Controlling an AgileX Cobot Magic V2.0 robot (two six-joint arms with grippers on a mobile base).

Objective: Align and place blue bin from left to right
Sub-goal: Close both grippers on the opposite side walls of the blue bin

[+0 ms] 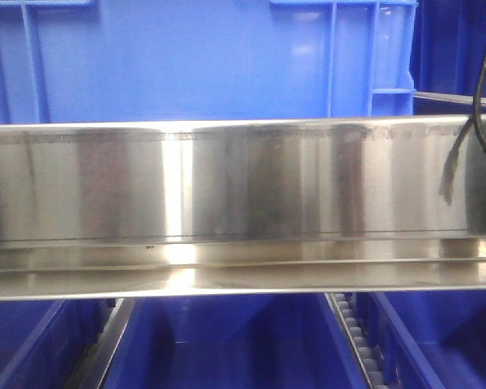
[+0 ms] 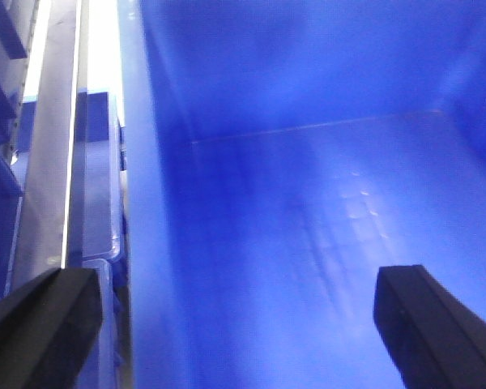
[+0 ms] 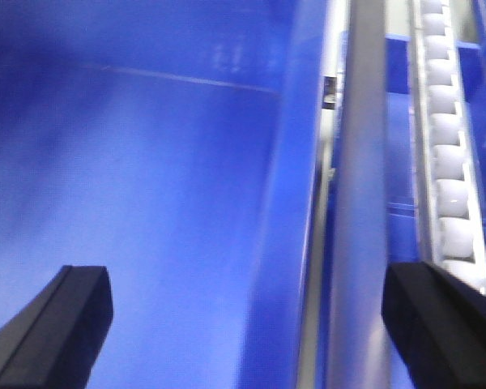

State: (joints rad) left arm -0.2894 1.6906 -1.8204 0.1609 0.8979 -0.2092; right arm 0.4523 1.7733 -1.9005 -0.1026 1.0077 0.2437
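- Below, at 6 o'clock under a steel beam (image 1: 243, 203), the bin (image 1: 227, 348) sits between a rail (image 1: 103, 344) and a roller track (image 1: 352, 340).
- Left fingers (image 2: 44, 320) are spread wide, straddling its left wall, one inside, one outside.
- Right fingers (image 3: 441, 316) are spread too, one over the bin floor, one over the track.
- Another crate (image 1: 178, 57) stands at 12 o'clock; a black cable (image 1: 479, 81) hangs at 2 o'clock.

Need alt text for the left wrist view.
The left gripper hangs open over the blue bin, black fingers wide apart: one outside the bin's side wall, one over its bare floor. Beyond that wall run a metal rail and another blue crate.
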